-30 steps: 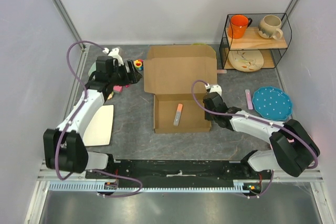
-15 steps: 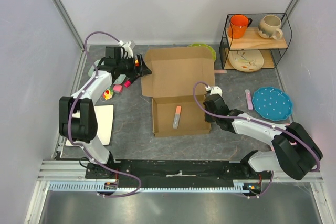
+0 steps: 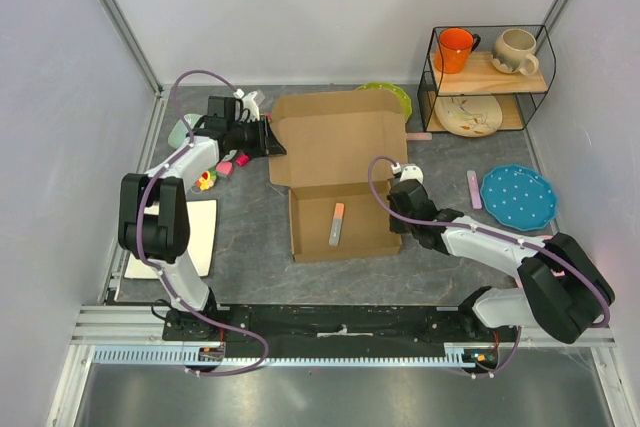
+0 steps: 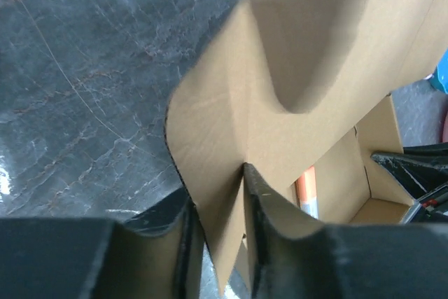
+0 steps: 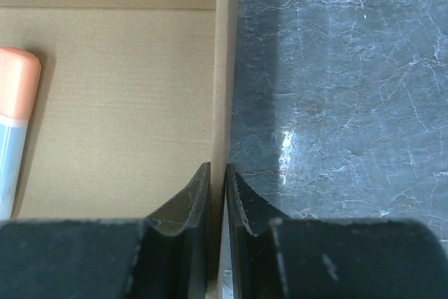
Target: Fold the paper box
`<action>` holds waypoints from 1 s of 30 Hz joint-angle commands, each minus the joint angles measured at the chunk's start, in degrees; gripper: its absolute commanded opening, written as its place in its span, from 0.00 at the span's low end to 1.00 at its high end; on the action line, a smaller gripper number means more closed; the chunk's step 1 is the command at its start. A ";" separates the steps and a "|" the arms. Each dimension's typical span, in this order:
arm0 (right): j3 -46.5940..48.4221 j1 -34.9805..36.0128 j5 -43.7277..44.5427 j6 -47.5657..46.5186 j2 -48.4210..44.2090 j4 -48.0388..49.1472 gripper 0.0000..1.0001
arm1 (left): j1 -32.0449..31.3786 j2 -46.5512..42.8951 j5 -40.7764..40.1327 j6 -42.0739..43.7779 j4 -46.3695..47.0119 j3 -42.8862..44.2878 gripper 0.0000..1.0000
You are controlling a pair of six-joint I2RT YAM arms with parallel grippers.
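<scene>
The paper box [image 3: 340,142] is brown cardboard in the middle of the table. Its lid lies open at the back and its shallow tray [image 3: 355,237] sits nearer me. An orange and grey stick [image 3: 337,224] lies inside the tray. My left gripper [image 3: 266,137] is at the lid's left side flap; in the left wrist view the gripper [image 4: 217,185] is closing on that flap [image 4: 210,138], with a finger on each side. My right gripper [image 3: 399,215] is shut on the tray's right wall [image 5: 222,68], which stands upright between its fingers [image 5: 200,194].
A wire shelf [image 3: 487,72] at the back right holds an orange mug [image 3: 455,48], a beige mug [image 3: 515,50] and a plate [image 3: 468,115]. A blue dotted plate [image 3: 518,196] and a pink stick [image 3: 474,189] lie right of the box. A white board [image 3: 190,237] and small toys [image 3: 215,172] lie left.
My left arm reached across to the lid's left flap and its jaws are closing on it. The box shifted slightly. The right gripper kept its hold on the tray wall.
</scene>
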 commanded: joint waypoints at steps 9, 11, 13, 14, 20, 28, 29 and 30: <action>2.51 0.38 0.35 1.86 -6.94 -4.05 0.61 | -1.12 -3.73 3.12 1.17 4.32 -2.55 0.02; 5.05 0.38 1.58 2.30 -10.19 -6.85 0.67 | -1.48 -5.05 2.15 1.87 5.37 -3.07 0.02; 8.81 0.20 3.86 1.69 -12.74 -8.97 0.72 | -2.00 -6.28 1.19 2.58 6.26 -3.95 0.02; 10.41 -0.23 4.30 1.25 -13.27 -10.98 0.73 | -2.09 -7.76 0.40 2.67 8.00 -5.35 0.02; 21.49 -5.23 5.71 -3.32 -8.72 -14.95 0.78 | -3.15 -14.01 -4.08 1.97 14.43 -13.08 0.02; 23.78 -10.61 3.69 -4.38 -2.84 -10.04 0.79 | -3.85 -20.17 -5.94 1.79 22.61 -18.64 0.02; 23.87 -10.78 3.69 -4.64 -2.12 -9.07 0.79 | -3.94 -20.17 -5.85 1.79 22.70 -18.55 0.02; 24.04 -11.04 3.78 -4.91 -0.72 -8.63 0.79 | -4.03 -20.08 -5.76 1.62 22.78 -18.55 0.02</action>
